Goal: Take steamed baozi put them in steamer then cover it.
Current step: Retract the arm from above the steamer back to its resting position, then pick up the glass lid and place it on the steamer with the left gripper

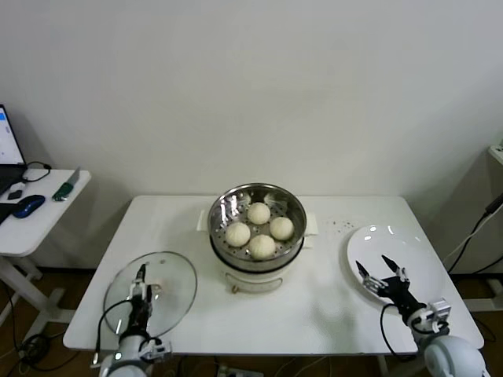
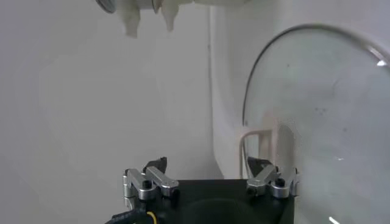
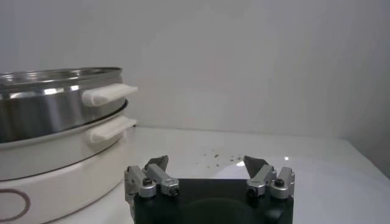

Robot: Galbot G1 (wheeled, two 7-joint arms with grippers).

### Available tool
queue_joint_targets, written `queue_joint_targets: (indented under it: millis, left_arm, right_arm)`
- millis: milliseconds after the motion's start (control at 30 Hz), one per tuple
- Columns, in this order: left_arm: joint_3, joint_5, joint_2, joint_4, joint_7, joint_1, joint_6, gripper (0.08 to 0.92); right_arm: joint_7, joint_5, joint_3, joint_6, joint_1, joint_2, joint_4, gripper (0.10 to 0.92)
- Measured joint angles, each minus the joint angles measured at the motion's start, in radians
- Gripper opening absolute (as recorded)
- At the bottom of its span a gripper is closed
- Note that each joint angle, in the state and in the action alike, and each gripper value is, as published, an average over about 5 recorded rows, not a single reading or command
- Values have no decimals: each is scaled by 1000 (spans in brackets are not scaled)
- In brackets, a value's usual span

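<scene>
On white table (image 1: 330,294) by plain wall, steamer (image 1: 257,206) w/ baozi (image 1: 259,213), both grippers (image 1: 140,276) (image 1: 374,269) released, empty

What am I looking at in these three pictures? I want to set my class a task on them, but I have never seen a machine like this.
It is a two-armed robot at a white table. The wide picture comes from a camera on its head, looking down; the other two come from cameras on its wrists.

In the middle stands the steamer, a shiny steel basket on a white cooker base, with four steamed baozi already inside. A glass lid lies flat on the table on the robot's left, so the steamer is not yet covered. An empty white plate lies on its right.

The left gripper sits over the lid, the right gripper over the plate. Both have their jaws open and hold nothing.
</scene>
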Motion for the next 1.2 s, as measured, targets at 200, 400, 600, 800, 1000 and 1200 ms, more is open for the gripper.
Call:
queue_joint_targets:
  millis: [200, 400, 600, 800, 1000, 1200]
  left_arm:
    - [-5, -6, 2, 49, -20, -44, -12, 823]
    - [-2, -18, 4, 89, -30, -78, -26, 768]
    - [1, -23, 2, 119, -34, -98, -37, 597]
    - [-2, -29, 5, 125, -34, -98, -46, 424]
    - [-1, -38, 14, 108, -30, -89, -43, 251]
    - [1, -45, 34, 56, -17, -70, -18, 149]
  right_arm:
    - [-16, -12, -4, 0, -1, 6, 2, 823]
    - [-28, -29, -7, 3, -2, 16, 0, 823]
    - [-35, -46, -9, 7, -2, 25, -4, 823]
    - [-40, -59, -9, 10, 1, 28, -6, 823]
    - [-43, -70, -11, 13, 5, 30, -9, 823]
    - [-44, -82, -10, 19, 6, 26, -15, 823]
